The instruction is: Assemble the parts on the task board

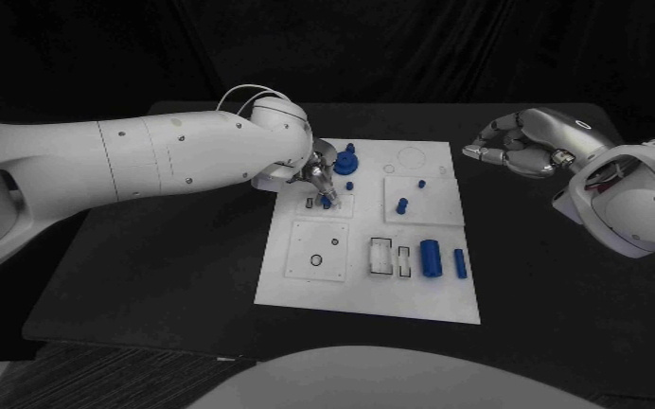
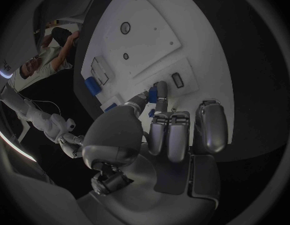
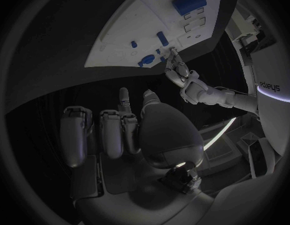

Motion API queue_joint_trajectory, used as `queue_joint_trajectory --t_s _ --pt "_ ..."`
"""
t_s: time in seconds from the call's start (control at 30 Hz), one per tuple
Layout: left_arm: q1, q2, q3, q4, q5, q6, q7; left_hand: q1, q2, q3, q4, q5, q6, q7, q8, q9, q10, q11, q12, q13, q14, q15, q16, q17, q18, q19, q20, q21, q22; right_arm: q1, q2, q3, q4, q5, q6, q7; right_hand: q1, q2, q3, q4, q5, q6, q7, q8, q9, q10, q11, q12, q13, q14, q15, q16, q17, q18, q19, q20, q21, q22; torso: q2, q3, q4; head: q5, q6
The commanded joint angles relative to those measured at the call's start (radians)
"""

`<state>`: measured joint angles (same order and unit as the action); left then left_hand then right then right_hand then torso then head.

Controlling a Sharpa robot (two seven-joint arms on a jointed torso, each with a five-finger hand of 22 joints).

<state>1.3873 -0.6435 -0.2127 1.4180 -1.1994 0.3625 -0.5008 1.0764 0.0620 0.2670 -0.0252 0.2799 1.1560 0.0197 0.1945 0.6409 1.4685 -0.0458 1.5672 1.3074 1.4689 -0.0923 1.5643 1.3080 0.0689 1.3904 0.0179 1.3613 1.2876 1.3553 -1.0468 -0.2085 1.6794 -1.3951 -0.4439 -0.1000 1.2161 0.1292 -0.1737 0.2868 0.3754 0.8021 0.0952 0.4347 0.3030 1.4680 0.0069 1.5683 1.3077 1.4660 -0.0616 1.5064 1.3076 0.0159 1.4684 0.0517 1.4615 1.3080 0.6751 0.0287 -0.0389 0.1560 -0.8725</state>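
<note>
Over the task board (image 1: 437, 300), left robot hand (image 1: 320, 180) pinches a blue part (image 1: 327, 200); right robot hand (image 1: 516, 149) curled, holding nothing.

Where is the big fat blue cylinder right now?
In the head view the big blue cylinder lies on the task board, on the near right part, between the rectangular slots and a thinner blue peg.
</note>
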Motion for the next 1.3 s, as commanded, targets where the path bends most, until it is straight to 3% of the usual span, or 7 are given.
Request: queue_joint_trajectory --t_s 0.03,0.43,1.07,1.3 --pt "-0.001 -0.004 0.001 0.006 0.002 -0.015 0.001 -0.013 0.0 0.029 -0.02 -0.004 0.006 0.0 -0.005 0.003 0.102 -0.003 0.004 0.263 0.102 -0.005 0.007 0.263 0.007 -0.001 -0.001 -0.003 0.002 -0.003 0.001 0.001 -0.001 -0.002 0.013 -0.018 0.016 0.001 -0.004 -0.005 0.008 0.008 -0.001 0.006 -0.002 0.103 0.008 0.002 0.263 0.075 0.009 -0.005 0.125 0.016 0.041 0.006 -0.007 0.219 0.0 0.0011 0.0001 0.002 0.0" --pt "-0.001 -0.023 0.001 0.005 0.184 -0.009 -0.039 -0.025 -0.002 0.059 -0.025 0.002 -0.005 0.004 -0.013 0.009 0.102 0.0 0.004 0.263 0.102 -0.003 0.007 0.263 0.008 -0.005 -0.001 -0.01 -0.003 -0.005 0.0 0.001 -0.002 -0.002 0.02 -0.021 0.031 0.001 -0.004 -0.007 0.017 0.008 -0.001 0.005 -0.003 0.103 0.007 0.002 0.263 0.075 0.009 -0.007 0.122 0.017 0.04 0.006 -0.011 0.218 0.0 0.0002 0.0007 0.003 0.0" --pt "-0.002 -0.034 0.0 0.01 0.203 -0.055 -0.046 -0.038 0.003 0.08 -0.021 0.007 -0.013 0.008 -0.022 0.011 0.102 0.002 0.004 0.263 0.102 -0.001 0.007 0.263 0.009 -0.007 0.001 -0.013 -0.002 -0.009 0.005 0.001 -0.005 -0.002 0.032 -0.026 0.053 0.001 -0.003 -0.01 0.033 0.008 -0.001 0.004 -0.005 0.103 0.007 0.002 0.263 0.074 0.009 -0.01 0.116 0.019 0.037 0.006 -0.017 0.216 0.001 0.0005 -0.0002 0.013 0.0" --pt "-0.002 -0.047 0.0 0.026 0.203 -0.11 -0.046 -0.039 0.006 0.097 -0.024 0.013 -0.019 0.011 -0.028 0.011 0.102 0.005 0.004 0.263 0.102 0.001 0.007 0.263 0.008 -0.006 0.003 -0.013 0.0 -0.01 0.002 0.001 -0.002 -0.002 0.034 -0.028 0.056 0.001 -0.002 -0.01 0.035 0.008 -0.001 0.003 -0.005 0.103 0.007 0.002 0.263 0.074 0.009 -0.011 0.114 0.019 0.036 0.006 -0.019 0.215 0.001 0.0004 -0.0002 0.013 0.0"
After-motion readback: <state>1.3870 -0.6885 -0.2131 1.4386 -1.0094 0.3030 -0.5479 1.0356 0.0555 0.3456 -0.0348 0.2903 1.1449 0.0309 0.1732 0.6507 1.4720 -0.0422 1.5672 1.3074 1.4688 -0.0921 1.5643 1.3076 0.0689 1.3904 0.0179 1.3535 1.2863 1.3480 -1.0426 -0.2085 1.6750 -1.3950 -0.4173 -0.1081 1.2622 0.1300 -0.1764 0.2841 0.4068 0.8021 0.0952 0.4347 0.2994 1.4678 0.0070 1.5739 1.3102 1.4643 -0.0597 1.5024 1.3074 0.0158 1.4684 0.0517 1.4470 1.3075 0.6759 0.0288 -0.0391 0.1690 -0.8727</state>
